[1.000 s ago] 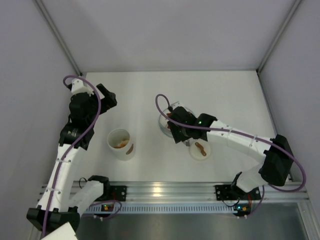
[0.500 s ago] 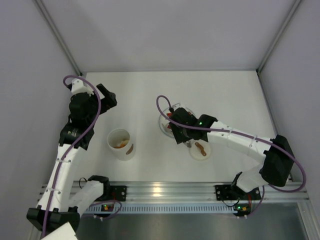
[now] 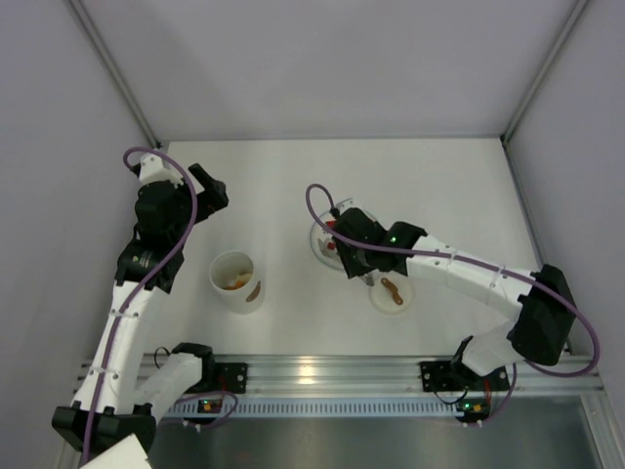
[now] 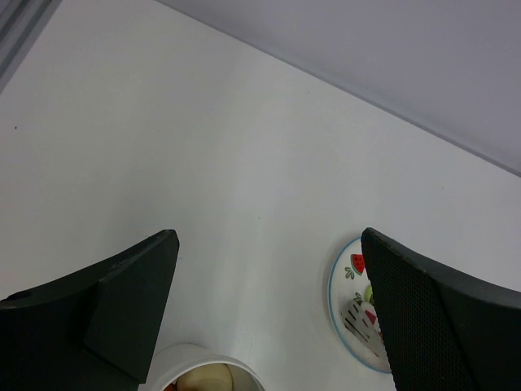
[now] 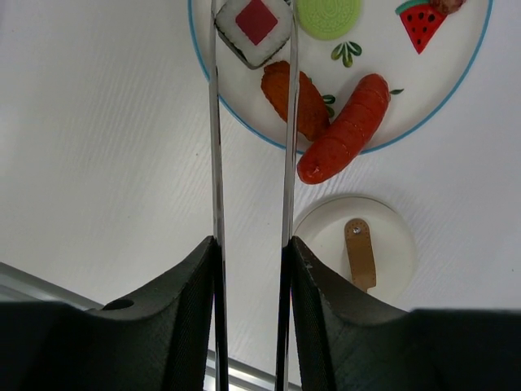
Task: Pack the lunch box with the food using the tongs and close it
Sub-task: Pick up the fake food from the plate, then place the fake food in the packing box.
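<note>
From above, the right gripper (image 3: 354,256) hung over the near side of the plate (image 3: 314,237). The box (image 3: 234,281) stood well apart to its left, upright and lidless (closer to the left arm, though that arm carried no tool). The left gripper (image 3: 210,191) hovered beyond the box. In the left wrist view its fingers (image 4: 130,301) stood wide apart over bare table and held nothing. The box rim showed just beneath them and the plate lay ahead to the right. In the right wrist view the right gripper pinched both arms of the tongs (image 5: 215,163), which ran straight ahead from it, nearly parallel. The roll (image 5: 254,23) sat dead ahead between the tips, flanked on both sides and apparently touched. The sausage (image 5: 346,130) lay just right of the tongs. The next move probably needed a firmer squeeze along that axis, then a lift and a swing left to the box.
</note>
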### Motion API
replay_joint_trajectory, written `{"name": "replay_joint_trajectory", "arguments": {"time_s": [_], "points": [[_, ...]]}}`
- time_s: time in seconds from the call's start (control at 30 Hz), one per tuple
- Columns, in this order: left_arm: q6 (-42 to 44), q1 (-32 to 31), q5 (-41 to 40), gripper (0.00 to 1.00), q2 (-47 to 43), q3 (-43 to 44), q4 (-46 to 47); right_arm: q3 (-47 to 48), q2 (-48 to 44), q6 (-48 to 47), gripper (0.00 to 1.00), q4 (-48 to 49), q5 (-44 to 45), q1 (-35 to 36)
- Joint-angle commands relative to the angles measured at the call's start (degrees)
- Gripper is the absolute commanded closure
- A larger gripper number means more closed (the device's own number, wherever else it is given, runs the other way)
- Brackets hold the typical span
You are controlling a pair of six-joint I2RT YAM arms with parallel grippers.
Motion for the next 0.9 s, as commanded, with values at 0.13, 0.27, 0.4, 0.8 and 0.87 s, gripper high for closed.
{"name": "replay_joint_trajectory", "arguments": {"time_s": [0.13, 0.27, 0.4, 0.8, 0.87], "points": [[0.2, 0.4, 0.2, 0.01, -0.1, -0.2, 1.2, 8.6, -4.4, -1.8, 0.76, -1.9, 3.3, -0.9], [0.3, 0.4, 0.3, 0.01, 0.0, -0.3, 1.1, 11.3, -5.3, -2.3, 0.77, -3.0, 1.6, -0.6], [0.3, 0.4, 0.5, 0.01, 0.1, -0.3, 1.2, 14.9, -6.2, -1.8, 0.78, -4.0, 1.4, 2.0], [0.0, 0.4, 0.6, 0.01, 0.3, -0.4, 1.2, 29.9, 1.7, -1.6, 0.77, -6.5, 2.6, 17.2], [0.0, 0.4, 0.6, 0.01, 0.2, -0.3, 1.3, 31.4, 4.1, -1.8, 0.76, -6.7, 2.4, 19.0]]}}
